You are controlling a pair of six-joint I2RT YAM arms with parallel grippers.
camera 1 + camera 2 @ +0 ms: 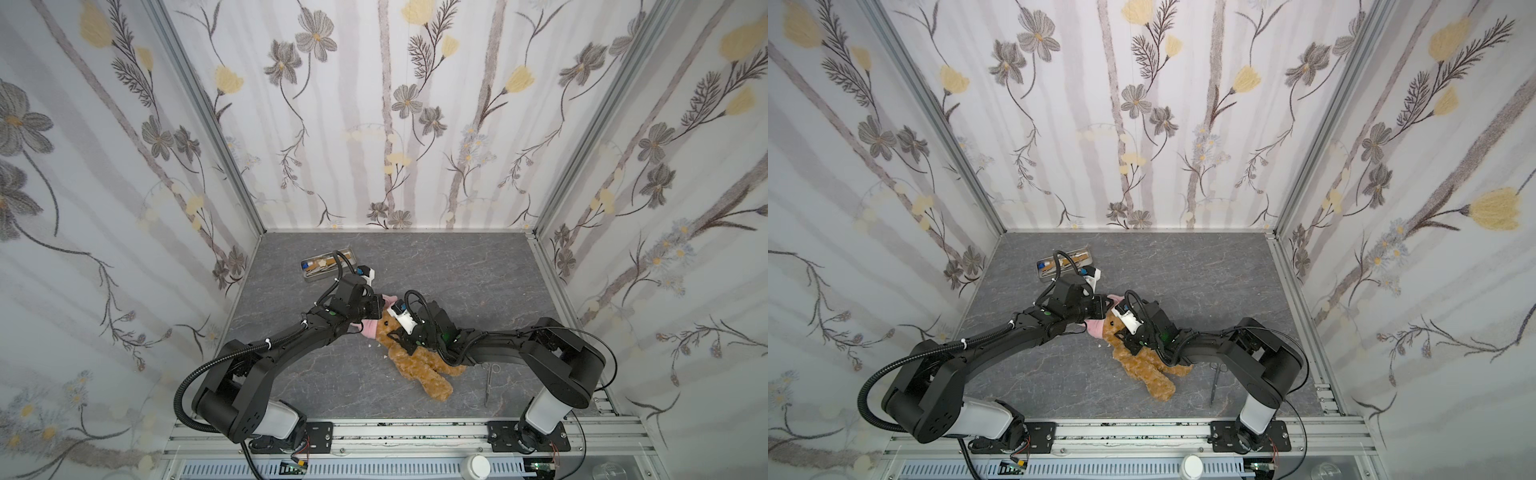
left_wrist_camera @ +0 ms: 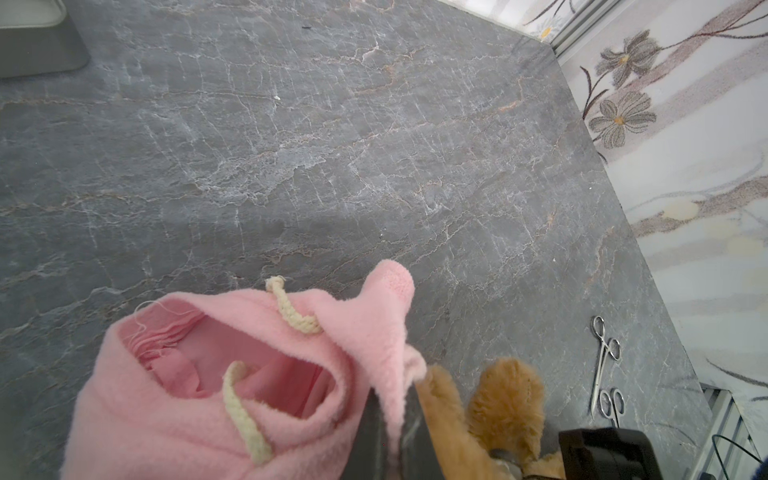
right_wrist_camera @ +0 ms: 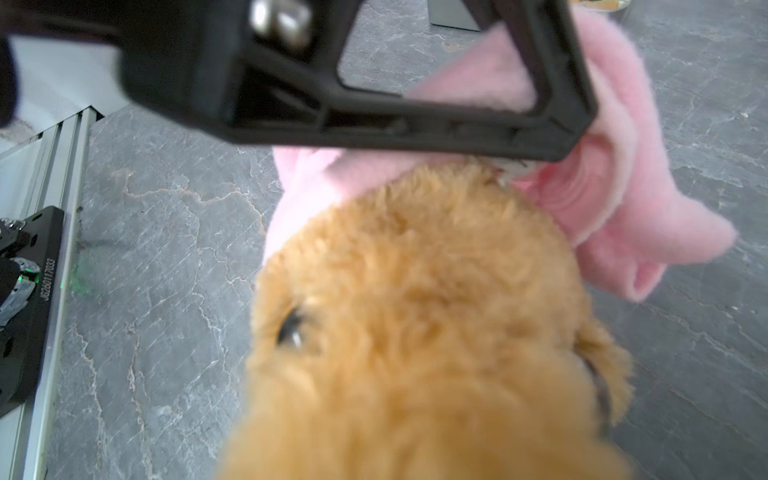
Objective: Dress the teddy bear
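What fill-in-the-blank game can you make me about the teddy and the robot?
1. The left claw pinches a fluffy ___ hoodie.
2. The teddy bear lies on a ___ stone-look table.
3. The metal tray of tools sits beyond the ___ arm.

Missing words: pink, grey, left.

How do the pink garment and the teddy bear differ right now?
The pink garment is smooth, hollow fleece; the teddy bear is shaggy, golden-brown and stuffed. The garment is pinched in the left tool; the bear's legs lie on the table. Both are soft, touching at the bear's head.
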